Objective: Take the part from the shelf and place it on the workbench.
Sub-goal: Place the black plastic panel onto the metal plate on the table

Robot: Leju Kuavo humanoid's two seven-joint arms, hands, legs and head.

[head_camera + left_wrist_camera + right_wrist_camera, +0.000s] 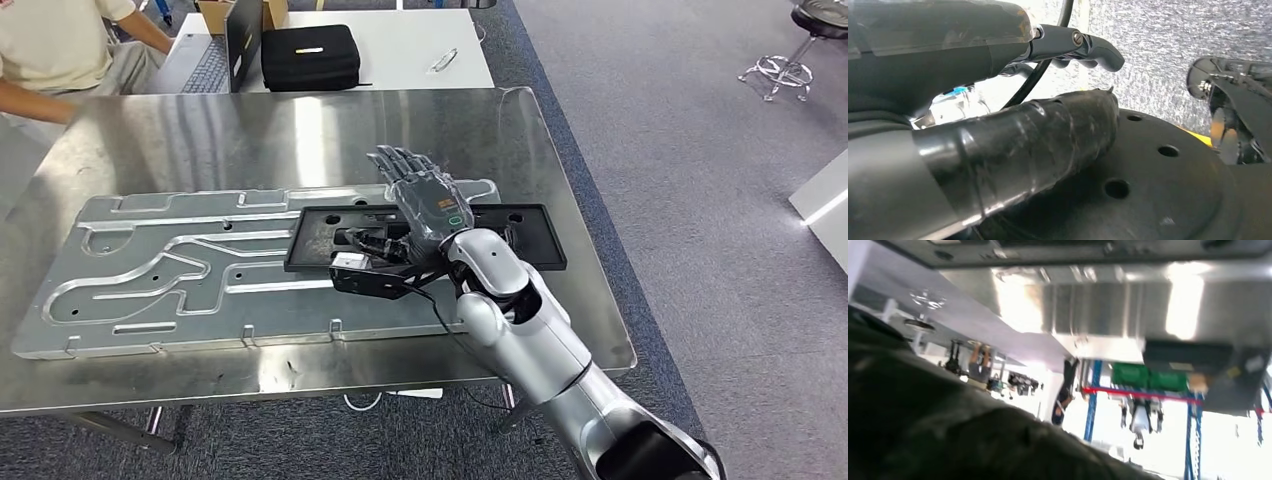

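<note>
One hand, the right hand (425, 200), lies flat with its fingers (398, 162) straight and spread, holding nothing; you see them stretched over the black part (520, 240). That part rests on the grey grooved plate (180, 270), which lies on the steel workbench (300, 130), so it appears to be set down. Your left hand (998, 115) shows close to a dark disc (1158, 180), fingers curled in, apparently around nothing. Beyond the workbench stands a white table (420, 45) with a black case (310, 55), a seated person (60, 50) beside it. Risk, as a judgement: lifting the palm carelessly could snag the wrist cable (430, 300) on the part and drag it across the plate.
</note>
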